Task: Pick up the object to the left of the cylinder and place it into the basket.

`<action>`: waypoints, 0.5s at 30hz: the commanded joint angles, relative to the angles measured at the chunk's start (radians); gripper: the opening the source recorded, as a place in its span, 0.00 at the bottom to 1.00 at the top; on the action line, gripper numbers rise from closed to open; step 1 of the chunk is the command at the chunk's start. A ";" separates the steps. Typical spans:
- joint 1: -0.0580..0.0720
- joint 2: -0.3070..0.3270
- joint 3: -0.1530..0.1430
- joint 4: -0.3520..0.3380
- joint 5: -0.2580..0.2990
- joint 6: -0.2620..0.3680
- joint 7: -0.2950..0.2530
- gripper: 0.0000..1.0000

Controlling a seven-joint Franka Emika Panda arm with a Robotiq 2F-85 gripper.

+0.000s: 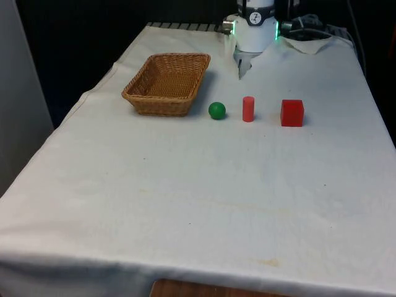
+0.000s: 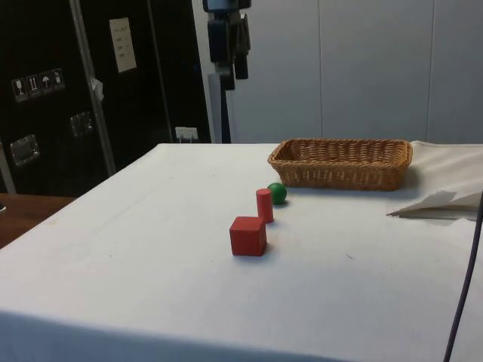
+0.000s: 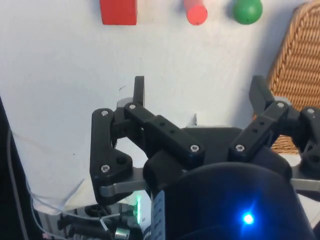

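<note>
1. In the wrist view the red cube (image 3: 118,12), the red cylinder (image 3: 196,12) and the green ball (image 3: 247,11) are each cut off by the picture's edge, so just part of each shows; the wicker basket (image 3: 295,75) shows as one woven wall, partly behind a finger.
2. In the side view the gripper (image 2: 229,64) hangs high above the surface (image 2: 151,249), and its upper part runs out of the picture. In the front view the gripper (image 1: 242,68) is mostly cut off by the picture's top edge, with just its dark finger ends standing out.
3. The fingers (image 3: 139,90) stand wide apart with nothing between them, the white cloth showing through the gap.
4. The green ball (image 1: 217,111) is small, round and plain green. It rests on the surface ahead of the fingertips and well below them, in a row with the red cylinder (image 1: 248,109) and the red cube (image 1: 292,113).
5. In the side view the green ball (image 2: 277,193) sits just beside the red cylinder (image 2: 264,205), partly behind it, between it and the wicker basket (image 2: 341,163).
6. The basket (image 1: 167,83) lies off to one side of the fingers, near the ball but apart from it, and looks empty inside.
</note>
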 commanded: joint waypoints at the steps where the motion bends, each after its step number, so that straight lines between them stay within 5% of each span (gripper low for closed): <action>1: 0.002 0.006 0.006 -0.008 -0.004 0.020 0.015 1.00; 15: 0.004 0.059 0.053 -0.051 0.004 0.109 0.061 1.00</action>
